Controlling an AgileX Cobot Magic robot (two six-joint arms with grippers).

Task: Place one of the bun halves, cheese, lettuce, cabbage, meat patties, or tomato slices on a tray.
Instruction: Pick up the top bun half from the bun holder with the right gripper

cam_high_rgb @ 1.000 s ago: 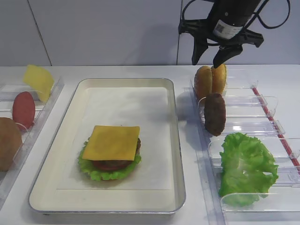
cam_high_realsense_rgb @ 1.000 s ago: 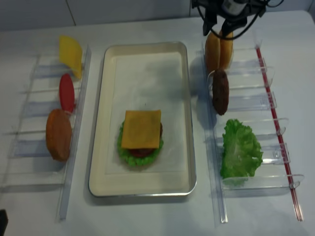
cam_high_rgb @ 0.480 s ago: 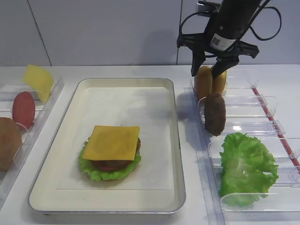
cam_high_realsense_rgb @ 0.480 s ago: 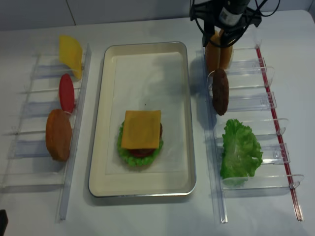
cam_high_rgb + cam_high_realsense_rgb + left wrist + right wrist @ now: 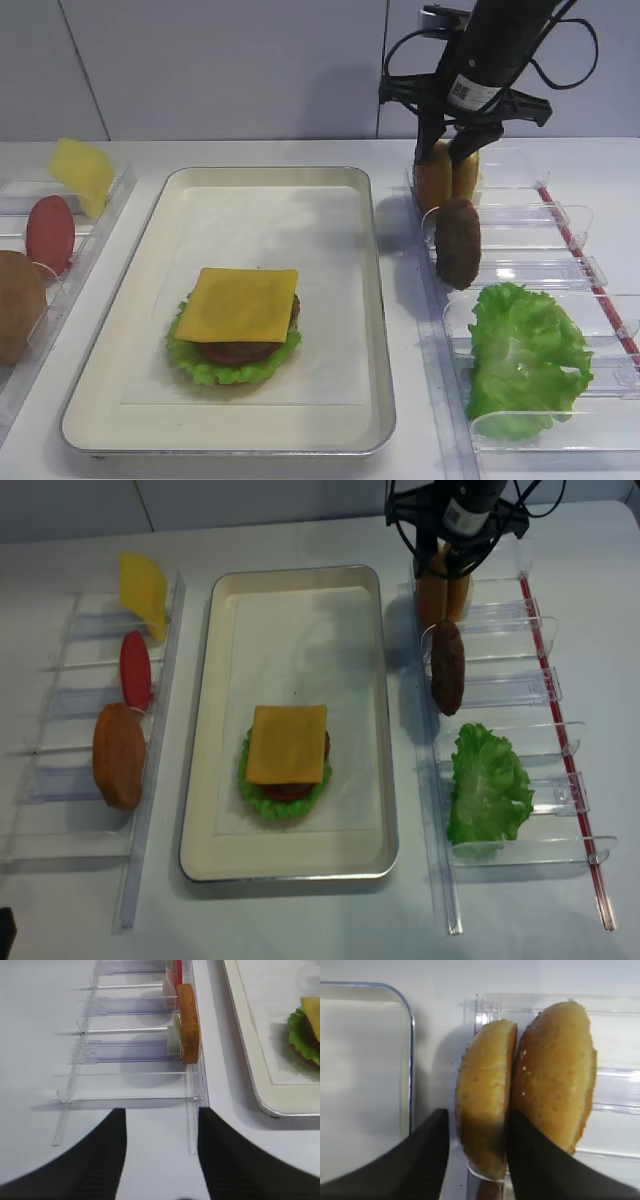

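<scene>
Fingers [image 5: 427,1160] of the right gripper [image 5: 476,1160] straddle the left bun half [image 5: 485,1095], partly open, pressing neither side clearly. That bun stands upright in the clear rack [image 5: 520,215], beside the tray [image 5: 375,300].

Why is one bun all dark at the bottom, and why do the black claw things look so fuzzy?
In the right wrist view, the left bun half is shaded low down between the jaws, which sit too close to the lens to be sharp. In the left wrist view, the jaws blur likewise, while the tray rim glints.
</scene>
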